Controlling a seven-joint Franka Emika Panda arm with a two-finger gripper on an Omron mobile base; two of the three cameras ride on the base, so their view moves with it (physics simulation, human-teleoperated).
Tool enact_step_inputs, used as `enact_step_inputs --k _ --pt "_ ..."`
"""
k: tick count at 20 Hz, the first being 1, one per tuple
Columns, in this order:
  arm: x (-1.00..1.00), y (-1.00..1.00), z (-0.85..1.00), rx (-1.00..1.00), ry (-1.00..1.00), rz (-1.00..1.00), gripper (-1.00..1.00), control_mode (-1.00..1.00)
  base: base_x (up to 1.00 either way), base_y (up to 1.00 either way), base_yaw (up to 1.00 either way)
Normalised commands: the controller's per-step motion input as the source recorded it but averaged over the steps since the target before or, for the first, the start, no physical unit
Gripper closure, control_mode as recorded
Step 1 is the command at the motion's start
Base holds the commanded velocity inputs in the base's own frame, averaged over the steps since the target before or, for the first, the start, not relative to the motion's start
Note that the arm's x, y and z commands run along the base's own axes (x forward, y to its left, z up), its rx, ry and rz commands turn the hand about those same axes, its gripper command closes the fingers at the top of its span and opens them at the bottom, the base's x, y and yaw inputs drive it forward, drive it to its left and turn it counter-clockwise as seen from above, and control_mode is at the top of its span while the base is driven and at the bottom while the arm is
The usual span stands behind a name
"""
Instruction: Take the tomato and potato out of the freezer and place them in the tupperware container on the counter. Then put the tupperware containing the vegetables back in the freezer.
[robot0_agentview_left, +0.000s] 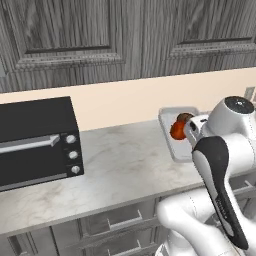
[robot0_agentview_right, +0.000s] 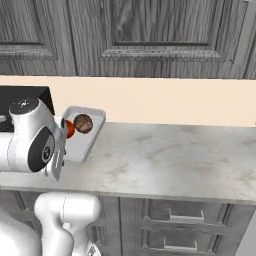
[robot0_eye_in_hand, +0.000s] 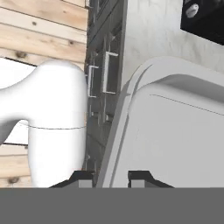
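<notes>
Gripper (robot0_eye_in_hand: 111, 175) jaws clamped on tupperware container (robot0_eye_in_hand: 175, 131) rim, seemingly; toaster oven (robot0_agentview_left: 35, 142) well left on counter (robot0_agentview_left: 125, 170).

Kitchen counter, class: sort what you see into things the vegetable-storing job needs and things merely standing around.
Needed:
tomato
potato
tupperware container, holding both
counter

Standing around:
toaster oven
drawers
upper cabinets

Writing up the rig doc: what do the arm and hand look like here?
Glossy white rounded arm links, with a black band along one link and a dark grey round cap on the joint. Hand: two small dark, blocky fingertips in the hand view. No cables visible.
</notes>
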Motion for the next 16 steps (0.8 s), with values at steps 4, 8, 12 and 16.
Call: enact_step_inputs --k 4,8,12,16 --pt "-0.45 -0.02 0.58 0.0 0.02 0.1 1.0 -1.0 0.0 0.0 0.0" --pt "-0.16 0.0 0.17 0.0 0.22 0.1 1.0 -1.0 0.0 0.0 0.0" --pt "-0.16 0.0 0.02 0.0 0.12 0.04 1.0 -1.0 0.0 0.0 0.0" --pt "-0.49 0.0 -0.02 0.0 -0.08 0.0 1.0 -1.0 0.0 0.0 0.0"
